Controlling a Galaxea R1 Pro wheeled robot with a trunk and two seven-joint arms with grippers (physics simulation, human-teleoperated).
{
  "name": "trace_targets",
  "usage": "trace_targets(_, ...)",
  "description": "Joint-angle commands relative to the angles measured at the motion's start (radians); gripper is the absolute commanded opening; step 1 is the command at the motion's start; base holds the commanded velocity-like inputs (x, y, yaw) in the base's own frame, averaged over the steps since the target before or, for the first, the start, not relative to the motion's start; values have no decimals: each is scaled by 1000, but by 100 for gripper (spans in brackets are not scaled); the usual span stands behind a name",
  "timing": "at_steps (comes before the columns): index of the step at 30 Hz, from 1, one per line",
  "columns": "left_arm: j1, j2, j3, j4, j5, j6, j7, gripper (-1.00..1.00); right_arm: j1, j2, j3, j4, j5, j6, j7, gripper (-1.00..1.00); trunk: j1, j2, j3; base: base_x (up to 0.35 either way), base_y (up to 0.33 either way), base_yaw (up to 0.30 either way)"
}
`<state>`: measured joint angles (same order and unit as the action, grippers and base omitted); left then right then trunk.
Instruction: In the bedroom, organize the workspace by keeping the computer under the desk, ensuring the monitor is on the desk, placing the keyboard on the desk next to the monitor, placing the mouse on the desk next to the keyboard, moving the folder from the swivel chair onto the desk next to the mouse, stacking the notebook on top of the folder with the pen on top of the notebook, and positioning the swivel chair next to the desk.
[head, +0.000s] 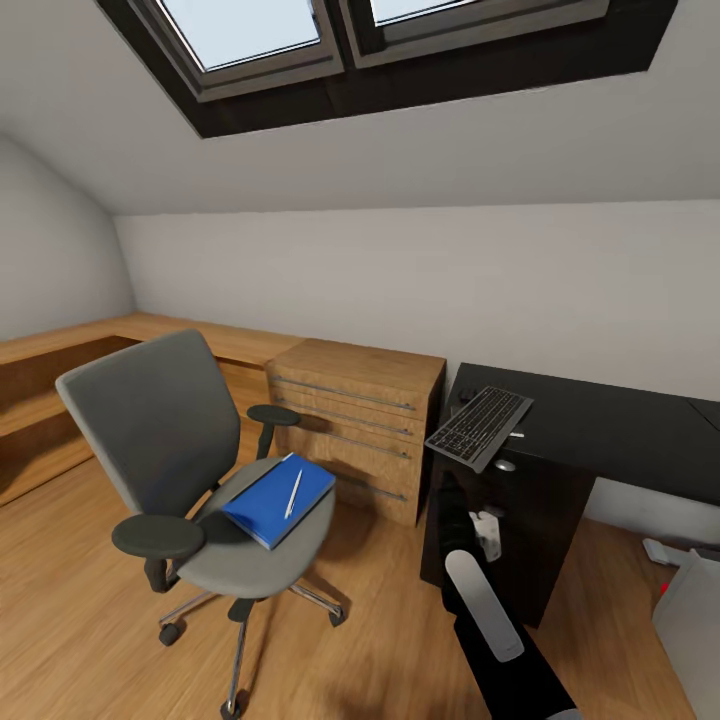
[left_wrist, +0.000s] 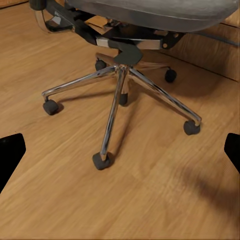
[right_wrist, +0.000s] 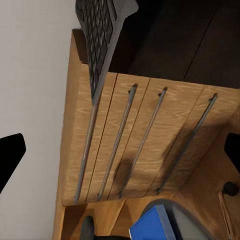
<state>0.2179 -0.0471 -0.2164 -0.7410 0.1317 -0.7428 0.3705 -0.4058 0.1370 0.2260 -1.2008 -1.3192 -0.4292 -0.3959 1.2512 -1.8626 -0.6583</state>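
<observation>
The grey swivel chair (head: 165, 430) stands on the wood floor left of the desk (head: 620, 425). On its seat lies the blue folder (head: 272, 500) with the white pen (head: 294, 493) on top. The black keyboard (head: 480, 425) rests tilted at the desk's left end, overhanging the edge. My right gripper (right_wrist: 122, 152) is open, low beside the dark drawer unit (head: 540, 520) and under the keyboard (right_wrist: 100, 30), holding nothing. My left gripper (left_wrist: 120, 150) is open above the floor, facing the chair's chrome base (left_wrist: 120, 85). A pale-grey box corner (head: 695, 620), possibly the computer, shows at the lower right. Monitor and notebook are out of view.
A light-wood chest of drawers (head: 355, 430) with bar handles stands between chair and desk, close to my right arm (head: 485, 605). A low wooden shelf (head: 60, 400) runs along the left wall. Sloped wall and skylight (head: 260, 30) are overhead. Open floor lies in front of the chair.
</observation>
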Motion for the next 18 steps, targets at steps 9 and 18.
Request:
trace_targets(9,1,3,-3,-269,15,385,-1,100,-2,-2,1,1,122,-16,2,100,0,0,-1,0,0,0)
trace_targets(18,4,0,-25,-792,17,1019,-2,100,-2,-2,-1,-6,157,-17,2,100,0,0,-1,0,0,0)
